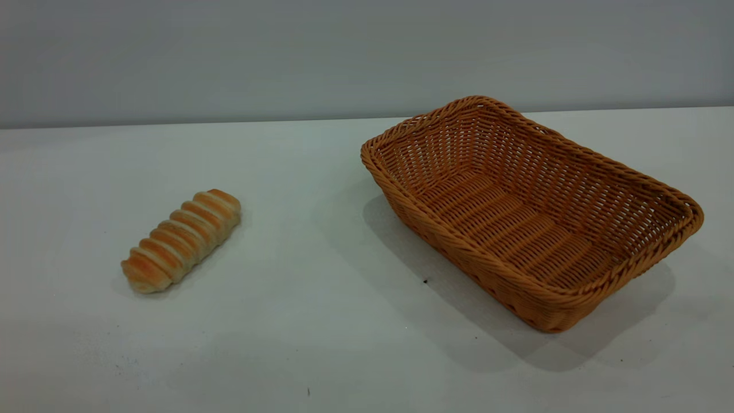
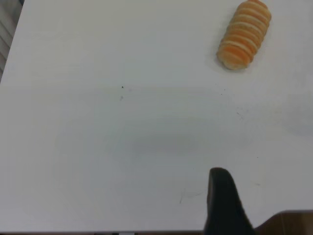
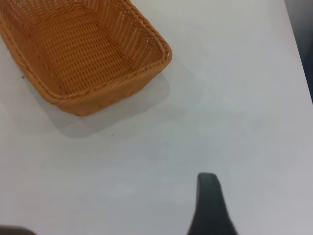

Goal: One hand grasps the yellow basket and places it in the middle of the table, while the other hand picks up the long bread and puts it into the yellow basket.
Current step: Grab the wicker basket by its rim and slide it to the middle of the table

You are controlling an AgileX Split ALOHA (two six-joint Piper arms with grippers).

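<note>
One dark finger of the left tool (image 2: 221, 205) juts over bare counter (image 2: 122, 147), well apart from the long bread (image 2: 244, 34); whether that tool stands wide or narrow cannot be told. The right tool (image 3: 209, 205) shows likewise a single finger, its spread unreadable, hanging short of the yellow basket (image 3: 83, 54). Seen from outside, the bread (image 1: 181, 241) lies aslant on the left side of the counter (image 1: 321, 321), and the empty basket (image 1: 533, 212) sits to the right, off centre. Neither is yet touched. The roll looks light and soft, best pinched gently across its ridged middle. The basket looks light but stiff; its braided rim at a long wall offers the surest hold.
</note>
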